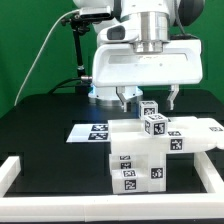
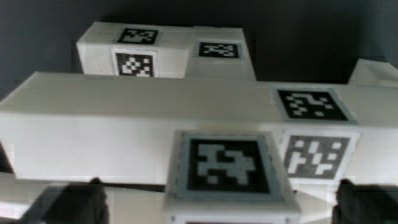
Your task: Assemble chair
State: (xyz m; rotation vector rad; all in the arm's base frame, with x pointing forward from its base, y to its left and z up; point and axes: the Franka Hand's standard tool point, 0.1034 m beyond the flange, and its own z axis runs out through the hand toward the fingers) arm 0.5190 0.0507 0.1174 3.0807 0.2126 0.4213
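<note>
Panda gripper point(image 1: 146, 99) hangs w/ fingers spread, nothing between them: one dark fingertip point(image 1: 122, 99) toward the ext. view's left, the other toward its right, both clear of the chair point(image 1: 150, 140) parts just below. Wrist view shows the same: two dark finger pads point(image 2: 80, 200) at the frame edge w/ a small tagged cube point(image 2: 231, 170) sitting in the gap between them, no contact visible. Probable reason for the stance: jaws are held wide to straddle that cube before closing, so the approx. step is a pre-grasp line-up, not a carry.

Outward from the fingers, the chair cluster sits at about 6 o'clock from the gripper in the ext. view: a stack of glossy white blocks w/ a cube on top, a long panel running toward 3 o'clock, a larger block at the front. Parts look butted together, likely so joints seat flush; can't tell if they're locked.

Further out, the marker board point(image 1: 85, 131) lies flat on the black table point(image 1: 40, 125) at about 9 o'clock from the cluster, touching or just beside it. White border rail point(image 1: 20, 168) frames the near edge.
</note>
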